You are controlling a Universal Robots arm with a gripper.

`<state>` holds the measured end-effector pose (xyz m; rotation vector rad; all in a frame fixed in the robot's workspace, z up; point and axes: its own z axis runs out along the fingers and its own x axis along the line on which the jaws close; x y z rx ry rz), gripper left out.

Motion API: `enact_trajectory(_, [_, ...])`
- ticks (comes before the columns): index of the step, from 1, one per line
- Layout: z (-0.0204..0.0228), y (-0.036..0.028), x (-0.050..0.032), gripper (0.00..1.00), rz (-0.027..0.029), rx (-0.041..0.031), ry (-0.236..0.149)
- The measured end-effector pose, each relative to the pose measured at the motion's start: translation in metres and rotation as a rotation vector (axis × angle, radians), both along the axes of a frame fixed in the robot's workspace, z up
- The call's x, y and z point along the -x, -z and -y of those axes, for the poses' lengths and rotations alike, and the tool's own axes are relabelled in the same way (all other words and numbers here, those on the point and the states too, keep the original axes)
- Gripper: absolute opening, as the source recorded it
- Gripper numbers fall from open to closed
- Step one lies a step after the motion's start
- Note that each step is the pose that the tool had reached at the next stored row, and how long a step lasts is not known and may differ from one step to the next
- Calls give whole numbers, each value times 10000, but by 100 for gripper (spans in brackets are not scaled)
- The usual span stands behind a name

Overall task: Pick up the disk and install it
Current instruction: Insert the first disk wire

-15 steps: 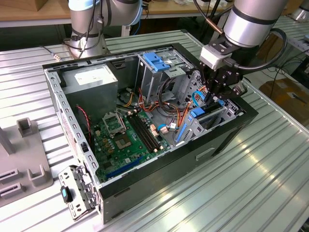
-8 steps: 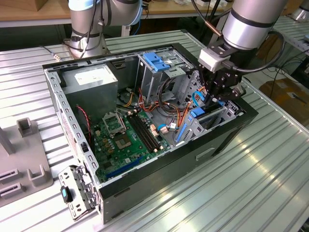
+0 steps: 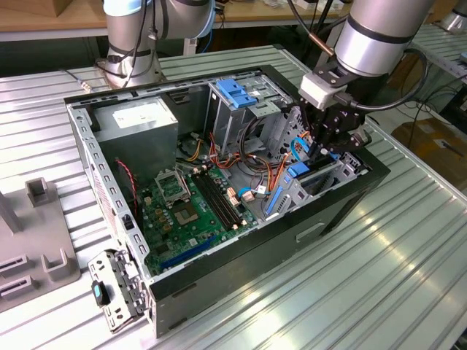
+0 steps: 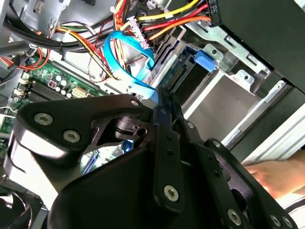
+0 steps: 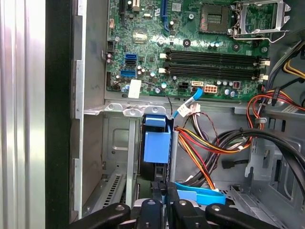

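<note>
First wrist view: end effector [image 5: 164,200] grips blue-framed disk [image 5: 156,145], label unseen.

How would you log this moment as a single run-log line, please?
end effector: shut on disk | disk: on edge, partly lowered into drive bay | computer case: open on table | install: not finished

open computer case [image 3: 343,211] on a ribbed metal table [image 3: 408,292], motherboard [image 3: 186,211] inside.
</note>
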<state>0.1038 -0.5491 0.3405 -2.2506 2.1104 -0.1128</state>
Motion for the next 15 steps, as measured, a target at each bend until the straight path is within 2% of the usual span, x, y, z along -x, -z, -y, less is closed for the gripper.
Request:
enact_trajectory(1, [0,5,0,17,1,-10,-1])
enact_trajectory(3, [0,1,0,29,0,-1,0])
enact_trajectory(4, [0,1,0,29,0,-1,0])
enact_trajectory(6, [0,1,0,42,0,0,0])
enact_trajectory(10, [0,-20,0,42,0,-1,0])
enact_trajectory(15, [0,-159,-4,42,0,-2,0])
